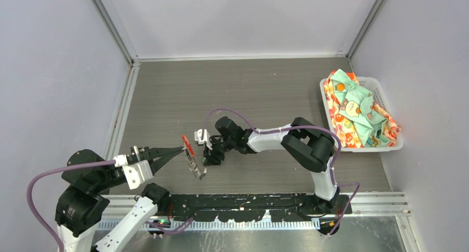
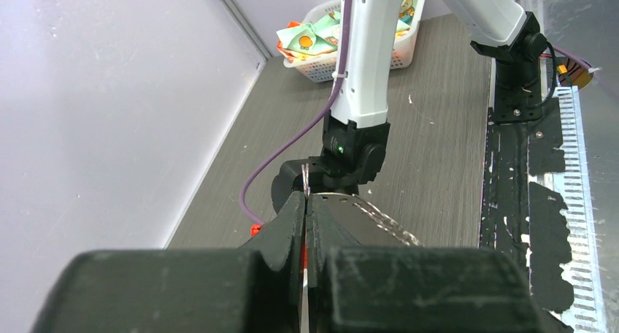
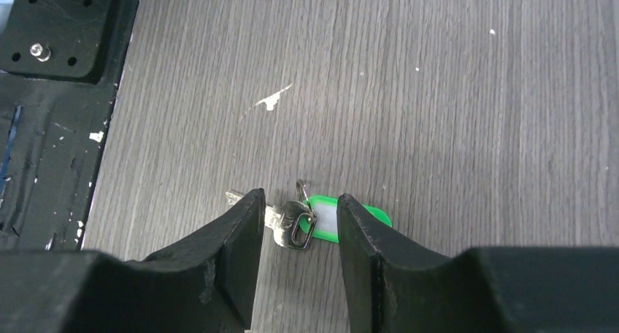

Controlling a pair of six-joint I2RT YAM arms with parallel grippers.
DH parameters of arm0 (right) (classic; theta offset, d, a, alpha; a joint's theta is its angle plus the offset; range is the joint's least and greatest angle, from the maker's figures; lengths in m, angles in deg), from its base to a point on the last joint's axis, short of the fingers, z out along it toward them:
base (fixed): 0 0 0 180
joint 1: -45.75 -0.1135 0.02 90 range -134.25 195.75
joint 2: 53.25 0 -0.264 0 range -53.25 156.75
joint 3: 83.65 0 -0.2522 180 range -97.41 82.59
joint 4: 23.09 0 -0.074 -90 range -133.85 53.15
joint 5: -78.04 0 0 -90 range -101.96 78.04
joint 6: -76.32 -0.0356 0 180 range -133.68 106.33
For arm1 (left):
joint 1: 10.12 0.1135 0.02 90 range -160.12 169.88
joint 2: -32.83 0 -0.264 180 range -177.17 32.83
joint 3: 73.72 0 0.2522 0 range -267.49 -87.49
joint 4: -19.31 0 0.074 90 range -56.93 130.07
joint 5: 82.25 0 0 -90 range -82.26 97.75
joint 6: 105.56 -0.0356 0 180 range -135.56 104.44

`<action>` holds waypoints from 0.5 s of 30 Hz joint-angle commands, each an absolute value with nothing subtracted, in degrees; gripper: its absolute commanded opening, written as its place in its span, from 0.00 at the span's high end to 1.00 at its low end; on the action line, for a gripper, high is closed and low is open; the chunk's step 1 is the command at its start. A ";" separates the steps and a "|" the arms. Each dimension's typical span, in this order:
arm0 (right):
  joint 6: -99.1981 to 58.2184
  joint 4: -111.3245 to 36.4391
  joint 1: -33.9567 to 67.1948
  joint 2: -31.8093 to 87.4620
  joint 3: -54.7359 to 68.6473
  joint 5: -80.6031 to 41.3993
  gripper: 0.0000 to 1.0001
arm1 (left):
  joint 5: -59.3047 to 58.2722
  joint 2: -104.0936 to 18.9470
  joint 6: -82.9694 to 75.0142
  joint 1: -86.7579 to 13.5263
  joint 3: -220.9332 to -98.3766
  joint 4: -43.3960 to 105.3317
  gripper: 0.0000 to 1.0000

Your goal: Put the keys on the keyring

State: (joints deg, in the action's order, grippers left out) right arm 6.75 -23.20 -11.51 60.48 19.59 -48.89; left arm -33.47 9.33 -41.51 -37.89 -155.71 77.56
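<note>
Grey wood-grain worktop [image 1: 265,92] fills the floor of a pale-walled enclosure. A white basket [image 1: 387,146] holding patterned cloth [image 1: 354,111] sits at the far right edge, close beside the right arm's elbow. The left hand [image 1: 180,150] reaches in from the left, raised above the surface, its fingers pressed together on the keyring [image 1: 188,145]. The red oval loop is pinched at the fingertips, and the silvery chain [image 1: 195,166] hangs down from it toward the worktop. In the left wrist view the two dark fingers [image 2: 292,223] meet with only a thin sliver of metal between them, and part of the chain [image 2: 383,222] shows just past the tips. The right hand [image 1: 213,157] points downward just to the right of the hanging chain, close to it. Its own camera shows the fingers [image 3: 244,223] spread apart, standing on either side of a green-headed key [image 3: 350,217] that lies flat on the worktop. A small metal ring [image 3: 301,223] joins the head to the silver blade, and the blade's tip shows past one finger. Whether either finger touches the key cannot be told.
</note>
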 commanded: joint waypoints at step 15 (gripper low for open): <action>8.78 -24.99 -11.63 61.77 16.69 -51.53 0.62 | -33.42 8.88 -41.32 -37.71 -157.03 75.92 1.00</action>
